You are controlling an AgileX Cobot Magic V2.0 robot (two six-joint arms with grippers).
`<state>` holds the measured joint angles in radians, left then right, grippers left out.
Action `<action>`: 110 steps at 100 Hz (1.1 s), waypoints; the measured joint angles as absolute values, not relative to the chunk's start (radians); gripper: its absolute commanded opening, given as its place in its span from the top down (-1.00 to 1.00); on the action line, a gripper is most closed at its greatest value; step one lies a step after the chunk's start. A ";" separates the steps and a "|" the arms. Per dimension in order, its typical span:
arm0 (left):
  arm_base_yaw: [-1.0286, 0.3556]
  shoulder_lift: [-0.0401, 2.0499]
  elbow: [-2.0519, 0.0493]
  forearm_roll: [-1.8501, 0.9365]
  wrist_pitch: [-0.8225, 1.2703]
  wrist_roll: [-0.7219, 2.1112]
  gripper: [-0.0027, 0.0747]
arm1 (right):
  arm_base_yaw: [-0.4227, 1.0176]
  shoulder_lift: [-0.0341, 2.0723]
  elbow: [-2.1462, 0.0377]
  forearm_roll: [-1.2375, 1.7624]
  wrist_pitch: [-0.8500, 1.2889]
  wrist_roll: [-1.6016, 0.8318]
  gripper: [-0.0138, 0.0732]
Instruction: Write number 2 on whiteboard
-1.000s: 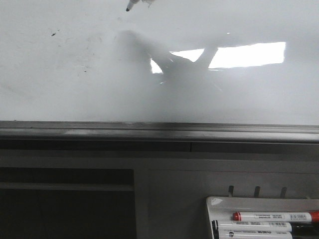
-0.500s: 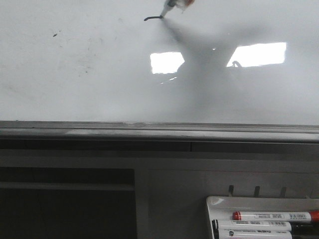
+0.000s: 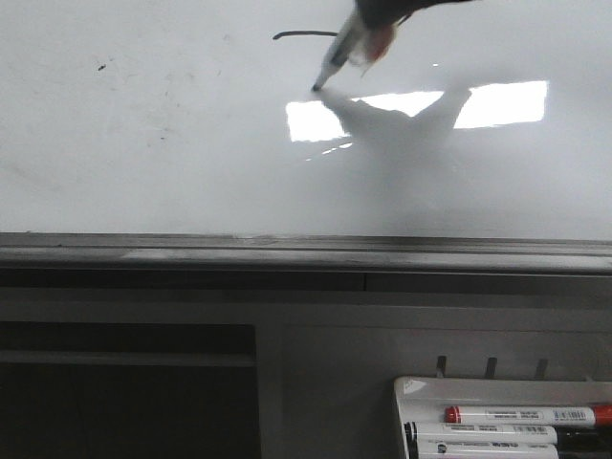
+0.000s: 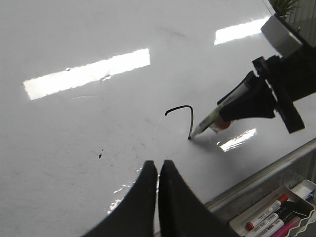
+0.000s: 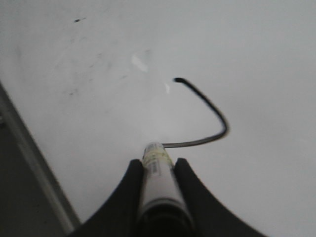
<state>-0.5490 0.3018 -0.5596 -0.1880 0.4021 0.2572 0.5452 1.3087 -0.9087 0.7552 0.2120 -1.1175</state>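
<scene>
The right pincer [image 4: 242,106], clamped on the marker [image 4: 210,120], has drawn the number 2 [image 4: 181,116]'s hook and apparently part of its diagonal on the whiteboard [image 4: 74,44]; the base line remains. The left pincer [image 4: 158,170] sits together, idle.

Right pincer [image 4: 232,109]: matte black throughout. In the left wrist view a blocky black housing is seen, with a flat angular plate projecting at its side and tapered black fingers narrowing forward. In the right wrist view two smooth, curved black fingers [image 5: 129,195] are shown, broad at the base and narrowing to rounded tips. In the front view only a dark edge of it [image 3: 382,11] is shown.

Left pincer [image 4: 158,170]: matte black. Two long, smooth, blade-like fingers are shown, widening toward the base, with pointed tips. No cables, screws or markings can be made out on either.
</scene>
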 measured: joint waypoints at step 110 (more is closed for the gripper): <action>-0.549 0.302 -0.560 -0.188 0.370 0.257 0.83 | 0.315 1.017 -0.702 0.766 0.355 -1.117 0.82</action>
